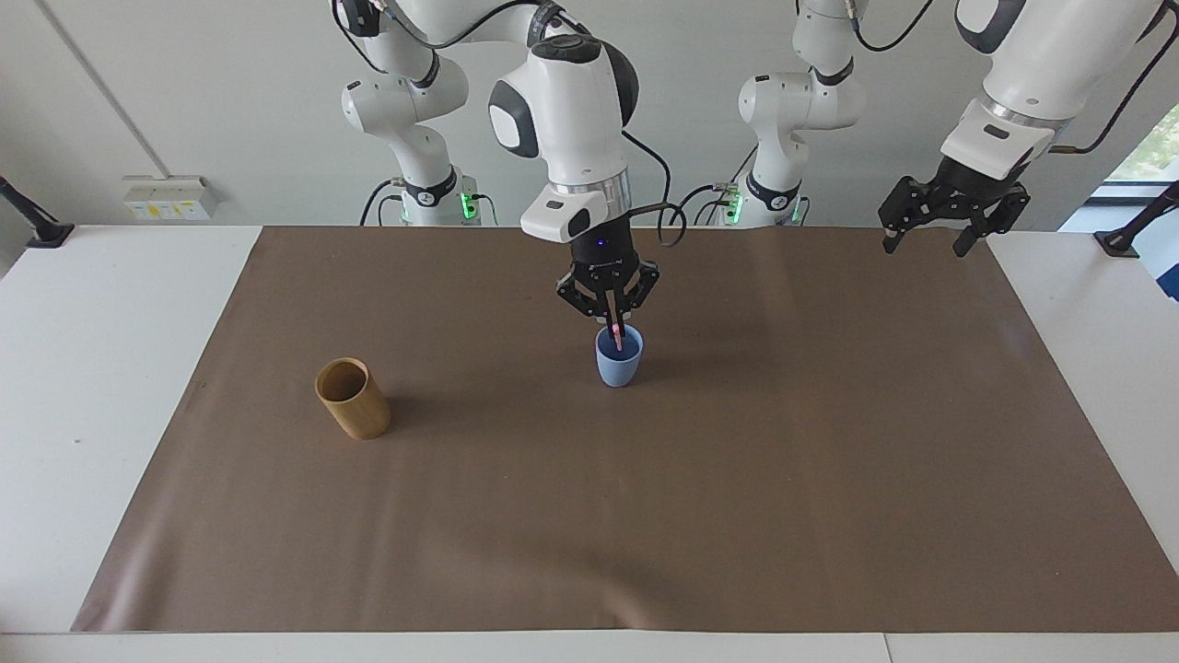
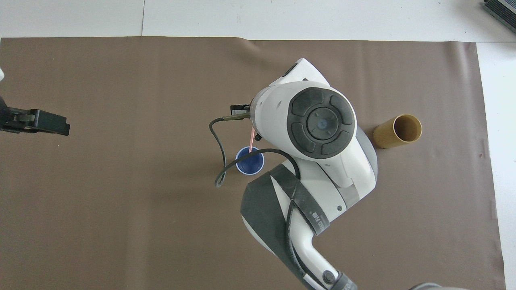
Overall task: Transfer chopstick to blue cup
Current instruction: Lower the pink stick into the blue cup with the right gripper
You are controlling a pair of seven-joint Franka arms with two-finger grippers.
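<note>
Chopstick [image 1: 618, 337]: pinched near its upper part in the right gripper, hanging close to upright, slightly tilted; lower tip inside the mouth of the blue cup, upper end hidden among the fingers.
Blue cup [image 1: 619, 357]: upright on the brown mat, about midway along the bench, somewhat nearer the robots' edge than the opposite edge.
Key relation: long axis of the chopstick near vertical, cup mouth directly beneath the gripper; seen from overhead, pink shaft [image 2: 251, 139] slanting down into the cup [image 2: 250, 162] at its rim. Whether the tip rests on the cup's floor: cannot tell.
Right gripper [image 1: 610, 311]: closed tight on the chopstick, fingertips meeting round it, outer links splayed; well above the cup rim, apart from it.
Next move, as a judgement: little left but lowering a touch and releasing; risk of the stick leaning on the rim and tipping the light cup.
Tan cup [image 1: 353, 398]: upright toward the right arm's end of the bench, well apart from the blue cup.
Left gripper [image 1: 939, 224]: fingers spread wide, holding nothing, waiting over the bench at the left arm's end.
</note>
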